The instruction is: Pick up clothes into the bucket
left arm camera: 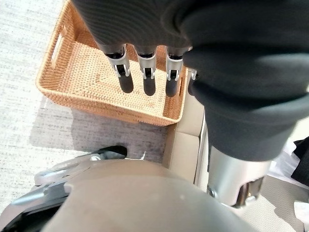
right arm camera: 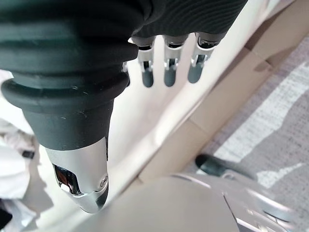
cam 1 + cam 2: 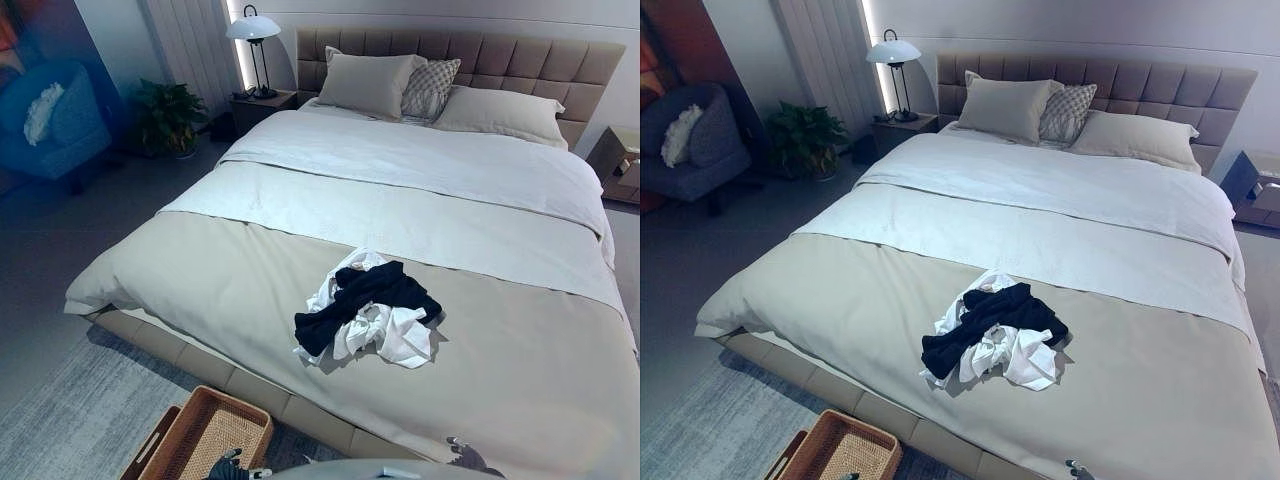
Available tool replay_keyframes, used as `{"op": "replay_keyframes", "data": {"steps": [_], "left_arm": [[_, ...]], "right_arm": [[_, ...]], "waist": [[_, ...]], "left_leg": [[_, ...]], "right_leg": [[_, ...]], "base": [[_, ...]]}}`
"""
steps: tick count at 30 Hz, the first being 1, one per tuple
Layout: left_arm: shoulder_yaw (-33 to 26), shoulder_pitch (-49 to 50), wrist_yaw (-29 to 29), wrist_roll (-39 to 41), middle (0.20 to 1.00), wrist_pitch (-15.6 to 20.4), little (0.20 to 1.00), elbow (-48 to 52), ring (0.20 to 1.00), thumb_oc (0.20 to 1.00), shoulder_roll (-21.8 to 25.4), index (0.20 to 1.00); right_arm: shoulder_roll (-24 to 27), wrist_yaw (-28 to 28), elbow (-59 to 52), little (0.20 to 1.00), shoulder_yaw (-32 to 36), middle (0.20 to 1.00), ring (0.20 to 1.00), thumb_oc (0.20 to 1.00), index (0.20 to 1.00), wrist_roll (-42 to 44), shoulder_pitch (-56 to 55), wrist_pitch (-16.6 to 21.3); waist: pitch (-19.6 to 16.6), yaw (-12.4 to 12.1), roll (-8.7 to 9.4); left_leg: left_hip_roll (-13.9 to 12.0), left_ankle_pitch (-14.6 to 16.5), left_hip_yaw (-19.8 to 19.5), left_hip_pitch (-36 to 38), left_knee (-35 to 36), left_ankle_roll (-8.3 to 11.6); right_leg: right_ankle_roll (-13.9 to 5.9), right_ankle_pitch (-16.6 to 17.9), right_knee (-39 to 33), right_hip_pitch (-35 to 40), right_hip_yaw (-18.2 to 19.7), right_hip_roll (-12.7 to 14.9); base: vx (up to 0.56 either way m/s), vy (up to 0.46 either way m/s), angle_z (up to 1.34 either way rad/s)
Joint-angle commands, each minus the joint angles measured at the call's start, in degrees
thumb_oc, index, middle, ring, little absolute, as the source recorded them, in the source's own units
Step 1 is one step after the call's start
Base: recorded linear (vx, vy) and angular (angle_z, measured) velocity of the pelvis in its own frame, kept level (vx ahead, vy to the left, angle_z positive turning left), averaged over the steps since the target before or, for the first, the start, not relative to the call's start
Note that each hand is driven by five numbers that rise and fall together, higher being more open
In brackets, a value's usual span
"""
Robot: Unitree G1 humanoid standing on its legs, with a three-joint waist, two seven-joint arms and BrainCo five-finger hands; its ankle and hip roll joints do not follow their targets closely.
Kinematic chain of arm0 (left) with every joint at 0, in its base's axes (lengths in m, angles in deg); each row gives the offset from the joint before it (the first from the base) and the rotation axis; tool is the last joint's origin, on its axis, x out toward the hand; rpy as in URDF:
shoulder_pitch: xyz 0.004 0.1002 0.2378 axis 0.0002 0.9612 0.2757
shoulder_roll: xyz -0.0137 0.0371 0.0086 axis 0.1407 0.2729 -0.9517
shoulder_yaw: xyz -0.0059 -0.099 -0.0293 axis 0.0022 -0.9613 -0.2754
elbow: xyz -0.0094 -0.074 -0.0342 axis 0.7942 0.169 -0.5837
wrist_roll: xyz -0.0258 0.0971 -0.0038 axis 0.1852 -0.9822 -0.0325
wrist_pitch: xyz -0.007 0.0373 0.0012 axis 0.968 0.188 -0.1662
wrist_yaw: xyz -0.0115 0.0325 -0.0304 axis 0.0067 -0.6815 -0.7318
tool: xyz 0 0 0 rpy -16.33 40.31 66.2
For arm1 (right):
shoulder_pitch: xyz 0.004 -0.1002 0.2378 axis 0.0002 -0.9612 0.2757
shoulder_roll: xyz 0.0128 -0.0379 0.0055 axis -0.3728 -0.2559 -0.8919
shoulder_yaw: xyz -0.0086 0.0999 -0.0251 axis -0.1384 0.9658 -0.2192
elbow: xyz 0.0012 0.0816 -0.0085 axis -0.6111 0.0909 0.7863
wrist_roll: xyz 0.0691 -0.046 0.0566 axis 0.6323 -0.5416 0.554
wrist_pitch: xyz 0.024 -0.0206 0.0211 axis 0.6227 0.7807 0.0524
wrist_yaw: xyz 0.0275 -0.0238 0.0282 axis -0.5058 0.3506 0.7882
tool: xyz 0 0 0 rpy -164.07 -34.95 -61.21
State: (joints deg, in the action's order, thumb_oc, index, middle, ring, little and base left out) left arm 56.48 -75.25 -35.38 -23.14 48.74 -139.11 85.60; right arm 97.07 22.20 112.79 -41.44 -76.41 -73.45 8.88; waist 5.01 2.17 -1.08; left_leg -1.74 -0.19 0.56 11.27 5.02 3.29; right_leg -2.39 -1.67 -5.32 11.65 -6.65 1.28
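Observation:
A crumpled pile of black and white clothes lies on the beige cover near the foot of the bed. A woven wicker basket with handle slots stands on the rug beside the bed's foot. My left hand hangs low over the basket, fingers straight and holding nothing. My right hand hangs by the bed's edge, fingers straight and empty, with white cloth off to its side. Both hands just peek in at the lower edge of the eye views, the left and the right.
Pillows lean on the padded headboard. A nightstand with a white lamp, a potted plant and a blue armchair stand to the left. Another nightstand is at the far right. A grey rug covers the floor.

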Motion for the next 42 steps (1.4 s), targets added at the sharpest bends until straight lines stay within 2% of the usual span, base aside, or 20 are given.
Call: {"op": "replay_keyframes", "data": {"steps": [1,9,17,21,23,24,29,34,37,38,42], "left_arm": [[0.21,-3.96,-1.46,-1.29,1.000,1.07,1.000,-3.34,1.000,1.000,-0.61,1.000],[0.82,-4.00,-2.11,-2.02,1.000,1.45,1.000,-2.26,1.000,1.000,0.65,1.000],[2.15,-5.01,-3.18,-0.16,1.000,1.85,1.000,0.74,1.000,1.000,1.73,1.000],[4.23,-6.98,-4.87,1.05,1.000,1.94,1.000,1.85,1.000,1.000,2.49,1.000],[5.06,-7.57,-5.37,0.97,1.000,2.01,1.000,2.34,1.000,1.000,2.55,1.000],[6.43,-8.91,-6.31,0.75,1.000,1.95,1.000,2.44,1.000,1.000,2.53,1.000],[10.05,-10.63,-7.50,0.97,1.000,2.15,1.000,3.98,1.000,1.000,2.59,1.000],[9.66,-12.27,-9.93,5.42,1.000,2.75,1.000,4.16,1.000,1.000,2.01,1.000],[9.66,-12.85,-10.85,7.53,1.000,3.40,1.000,5.41,1.000,1.000,1.75,1.000],[10.35,-13.60,-11.45,10.53,1.000,4.37,1.000,8.16,1.000,1.000,1.43,1.000],[14.61,-14.49,-11.06,10.76,1.000,4.83,1.000,11.35,1.000,1.000,0.53,1.000]], "right_arm": [[1.39,1.83,1.12,1.000,1.22,1.000,1.000,1.000,1.000,3.12,4.95,0.71],[6.16,3.53,-4.66,1.000,1.39,1.000,1.000,1.000,1.000,2.91,11.07,1.36],[11.57,6.29,-8.28,1.000,0.63,1.000,1.000,1.000,1.000,2.72,21.85,1.60],[15.41,11.14,-7.74,1.000,-0.11,1.000,1.000,1.000,1.000,2.55,31.89,1.38],[15.60,12.74,-8.21,1.000,-0.22,1.000,1.000,1.000,1.000,2.35,33.53,1.48],[15.50,15.67,-8.04,1.000,-0.10,1.000,1.000,1.000,1.000,2.10,36.20,1.33],[17.35,19.07,-5.23,1.000,-1.56,1.000,1.000,1.000,1.000,2.15,44.12,0.68],[21.37,21.68,-3.89,1.000,-3.32,1.000,1.000,1.000,1.000,2.24,51.63,0.47],[23.01,22.53,-2.46,1.000,-4.37,1.000,1.000,1.000,1.000,2.76,54.74,0.62],[24.63,23.16,-0.52,1.000,-5.75,1.000,1.000,1.000,1.000,3.11,58.10,0.43],[25.07,24.47,2.47,1.000,-9.02,1.000,1.000,1.000,1.000,3.65,63.36,0.46]], "waist": [[0.10,-0.05,3.16],[0.87,-1.31,3.42],[3.44,-3.37,4.02],[7.16,-4.97,4.09],[7.85,-5.10,3.86],[9.21,-5.47,3.36],[12.07,-6.22,1.86],[15.09,-6.59,0.61],[15.89,-6.62,0.35],[17.37,-7.03,0.11],[18.74,-7.15,-0.76]], "left_leg": [[2.09,2.01,-0.87,-3.25,-3.46,-0.82],[2.49,1.79,-1.36,-4.83,-3.71,-0.98],[3.04,1.53,-2.59,-8.90,-5.62,-1.23],[3.68,0.93,-4.40,-14.05,-7.92,-1.41],[3.86,0.76,-4.74,-15.25,-8.40,-1.42],[4.26,0.43,-5.54,-17.12,-9.11,-1.52],[4.62,-0.34,-7.10,-20.80,-10.33,-1.59],[4.33,-1.99,-8.59,-24.72,-10.19,-1.13],[4.37,-3.02,-9.02,-26.80,-9.88,-1.02],[4.08,-3.92,-9.24,-28.83,-9.40,-0.80],[3.26,-5.79,-8.84,-31.54,-7.14,-0.28]], "right_leg": [[-3.72,-0.21,3.75,-2.26,-2.00,4.30],[-3.97,-0.09,4.18,-3.39,-2.61,4.64],[-4.03,-0.13,6.06,-6.56,-3.54,4.98],[-3.70,-0.34,9.01,-11.16,-4.49,5.43],[-3.62,-0.34,9.75,-12.43,-4.76,5.52],[-3.42,-0.53,10.76,-14.13,-5.35,5.73],[-2.94,-1.15,13.48,-18.05,-6.40,6.40],[-2.42,-1.76,16.15,-23.04,-7.14,7.12],[-2.34,-1.26,16.45,-25.24,-7.35,7.28],[-2.27,-0.87,17.02,-27.98,-7.19,7.11],[-2.41,0.89,15.20,-31.41,-6.82,6.53]], "base": [[0.00,0.000,0.00],[0.00,0.008,0.02],[-0.04,0.022,0.09],[-0.13,0.019,0.19],[-0.09,0.021,0.17],[-0.07,0.018,0.13],[-0.05,0.024,0.24],[-0.07,-0.014,0.13],[-0.07,-0.031,0.14],[-0.09,-0.032,0.06],[-0.05,-0.034,0.01]]}}
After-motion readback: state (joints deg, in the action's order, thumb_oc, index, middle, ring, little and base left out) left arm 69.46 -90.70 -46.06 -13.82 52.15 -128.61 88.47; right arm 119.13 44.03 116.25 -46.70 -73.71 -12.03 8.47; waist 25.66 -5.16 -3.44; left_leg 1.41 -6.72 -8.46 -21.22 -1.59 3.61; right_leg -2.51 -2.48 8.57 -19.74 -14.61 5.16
